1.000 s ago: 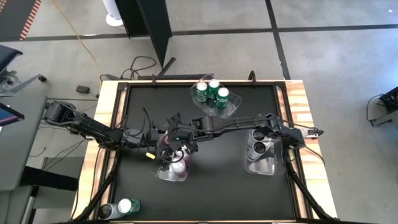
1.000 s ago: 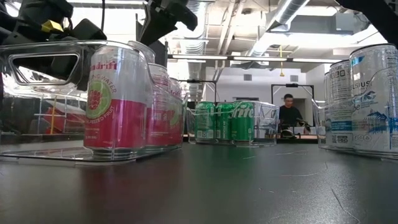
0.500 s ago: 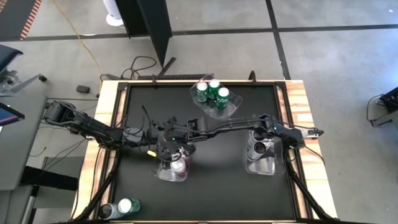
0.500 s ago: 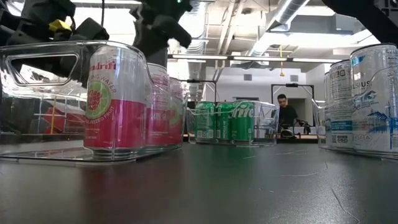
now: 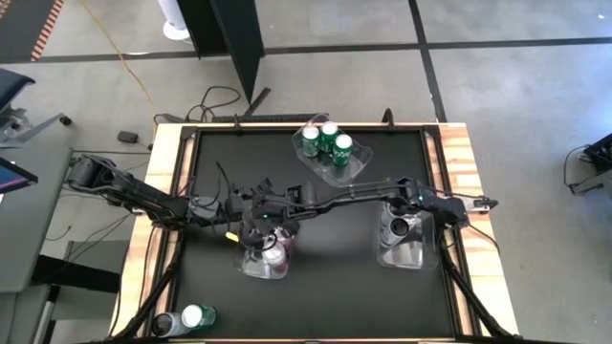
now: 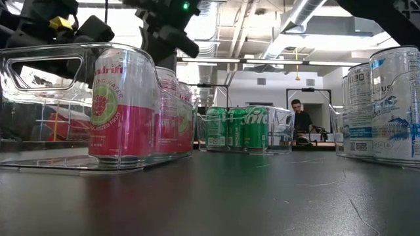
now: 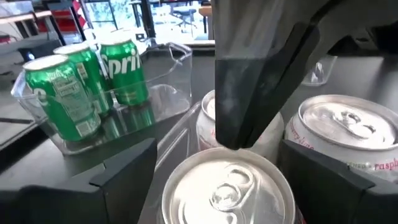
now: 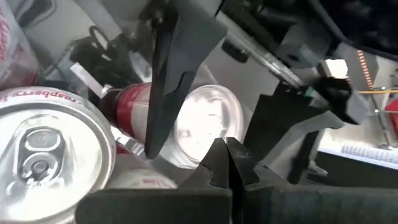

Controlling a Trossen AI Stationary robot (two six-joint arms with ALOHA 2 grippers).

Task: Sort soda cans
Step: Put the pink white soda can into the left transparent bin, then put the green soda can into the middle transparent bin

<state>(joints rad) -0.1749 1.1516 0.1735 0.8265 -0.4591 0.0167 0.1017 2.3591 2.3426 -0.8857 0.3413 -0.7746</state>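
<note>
Clear bin, table centre-left, holding pink soda cans (silver tops): left gripper above them, jaws apart around one can; right gripper alongside, jaws together, holding nothing.

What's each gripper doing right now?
Left gripper: open, jaws either side of a pink can, not gripping.
Right gripper: shut, empty, above the pink cans.

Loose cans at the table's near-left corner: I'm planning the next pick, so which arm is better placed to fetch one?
Left, probably. The left gripper is open over the pink-can bin, nearer the loose cans. The right gripper is shut, its arm stretched across the table.
</note>
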